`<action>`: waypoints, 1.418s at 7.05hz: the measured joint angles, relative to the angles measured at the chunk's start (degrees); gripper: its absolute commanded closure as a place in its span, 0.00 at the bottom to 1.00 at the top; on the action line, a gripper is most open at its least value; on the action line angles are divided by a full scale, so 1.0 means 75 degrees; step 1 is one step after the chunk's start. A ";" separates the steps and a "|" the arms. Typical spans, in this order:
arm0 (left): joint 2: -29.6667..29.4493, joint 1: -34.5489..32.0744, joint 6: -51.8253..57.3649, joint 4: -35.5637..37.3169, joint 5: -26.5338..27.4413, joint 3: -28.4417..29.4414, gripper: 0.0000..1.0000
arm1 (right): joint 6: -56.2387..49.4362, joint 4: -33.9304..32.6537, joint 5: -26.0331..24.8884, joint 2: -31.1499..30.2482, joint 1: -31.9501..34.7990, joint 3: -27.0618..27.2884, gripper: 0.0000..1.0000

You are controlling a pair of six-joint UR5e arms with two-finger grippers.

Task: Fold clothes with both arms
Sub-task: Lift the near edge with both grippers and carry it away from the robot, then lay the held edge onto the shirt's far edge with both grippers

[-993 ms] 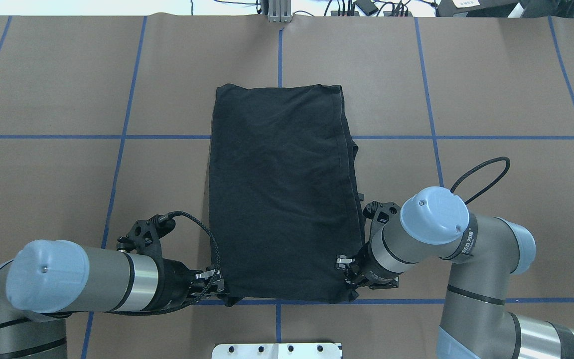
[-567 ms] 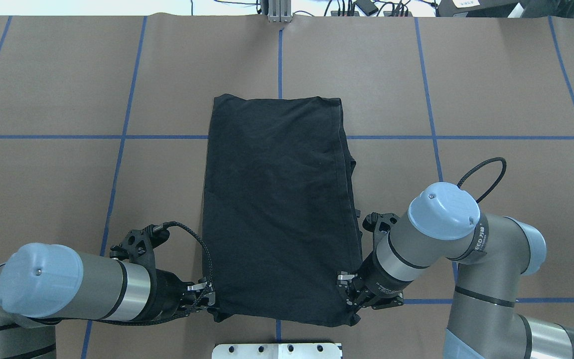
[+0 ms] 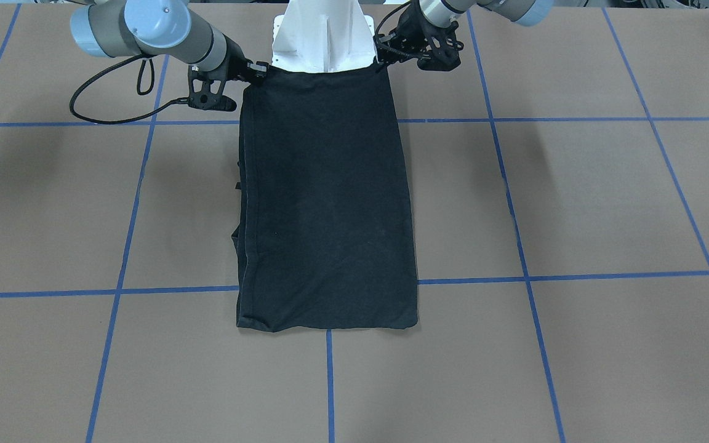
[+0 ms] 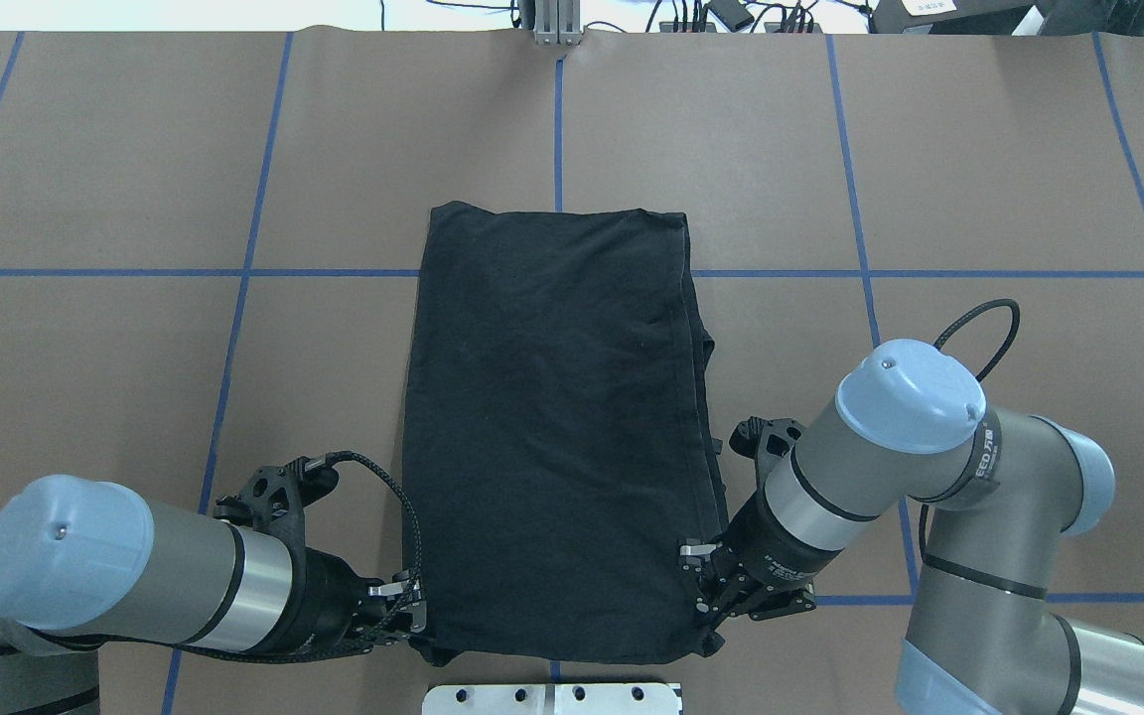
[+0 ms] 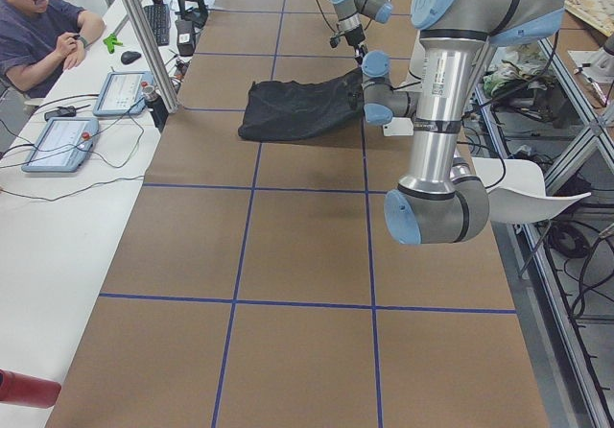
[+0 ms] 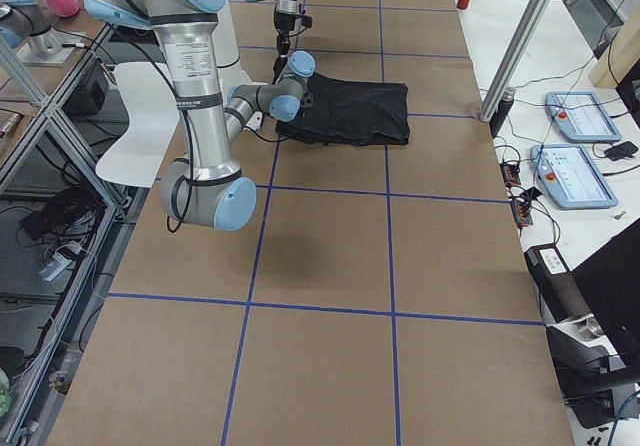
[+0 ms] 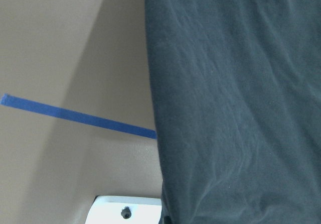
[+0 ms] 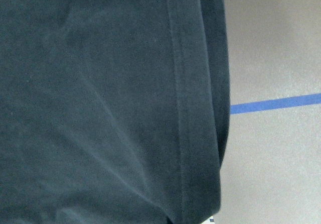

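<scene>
Brown table (image 4: 85, 149) under a blue tape grid (image 4: 135, 271); white side bench (image 5: 58, 255) — tablets (image 5: 59, 143), aluminium post (image 5: 142, 25)

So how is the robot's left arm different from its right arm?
The left arm reaches in almost straight sideways, while the right arm slants in from a bent elbow. The left gripper pinches the T-shirt at its plain-edged corner; the right gripper pinches the corner where folded layers stick out. Both arms are silver-grey with light blue caps.
</scene>
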 measured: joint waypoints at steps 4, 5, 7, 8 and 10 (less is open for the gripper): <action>-0.0888 -0.1590 0.0334 0.0071 -0.0417 0.0366 1.00 | -0.0008 -0.0013 0.0358 0.0445 0.1392 -0.0264 1.00; -0.1318 -0.1994 0.0469 0.0054 -0.0428 0.0882 1.00 | -0.0022 -0.0011 0.0348 0.0723 0.1672 -0.0529 1.00; -0.1878 -0.2787 0.0921 -0.0010 -0.0438 0.1901 1.00 | -0.0151 -0.0005 0.0304 0.1341 0.2285 -0.1170 1.00; -0.2083 -0.3171 0.1135 -0.0023 -0.0442 0.2335 1.00 | -0.0210 -0.0009 0.0284 0.1619 0.2584 -0.1466 1.00; -0.2592 -0.3718 0.1358 -0.0039 -0.0447 0.3176 1.00 | -0.0465 -0.0005 0.0246 0.2425 0.2984 -0.2540 1.00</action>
